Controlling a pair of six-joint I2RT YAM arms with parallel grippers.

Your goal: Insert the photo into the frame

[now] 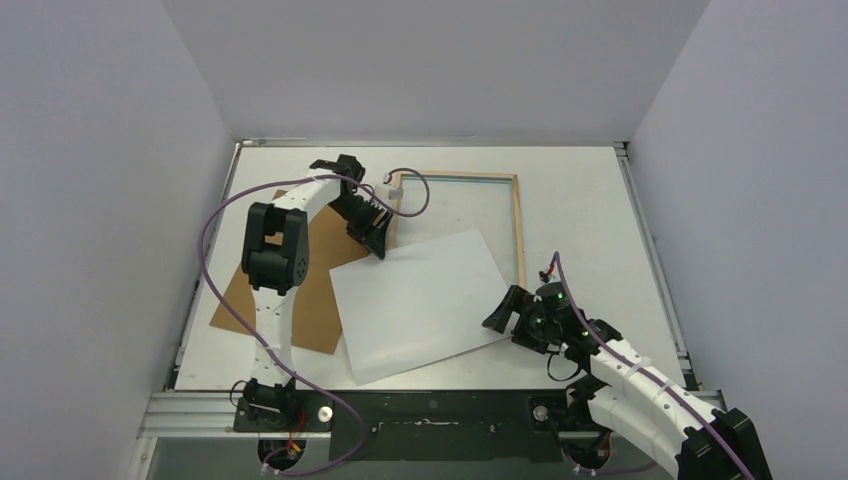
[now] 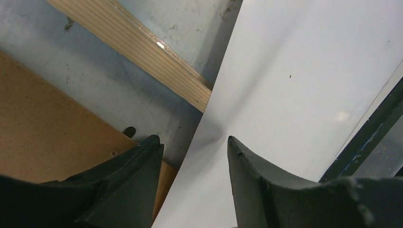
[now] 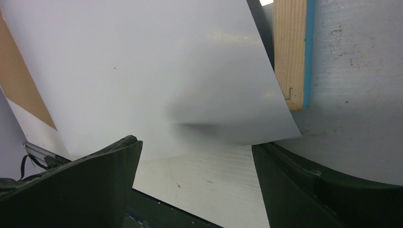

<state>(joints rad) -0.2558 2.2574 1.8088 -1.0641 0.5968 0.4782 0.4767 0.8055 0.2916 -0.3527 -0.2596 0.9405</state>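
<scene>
The photo lies white side up in the middle of the table, its picture hidden. Its far edge overlaps the frame, which lies wooden side up at the back. My left gripper is open at the photo's far edge. In the left wrist view the photo's edge runs between the jaws, next to the frame's wooden bar. My right gripper is open and empty at the photo's near right corner, which curls slightly above the table by the blue-edged frame end.
A brown backing board lies left of the photo, partly under it, and shows in the left wrist view. The small grey piece at the frame's far left corner is part of my left arm. White walls stand on three sides. A black rail runs along the near edge.
</scene>
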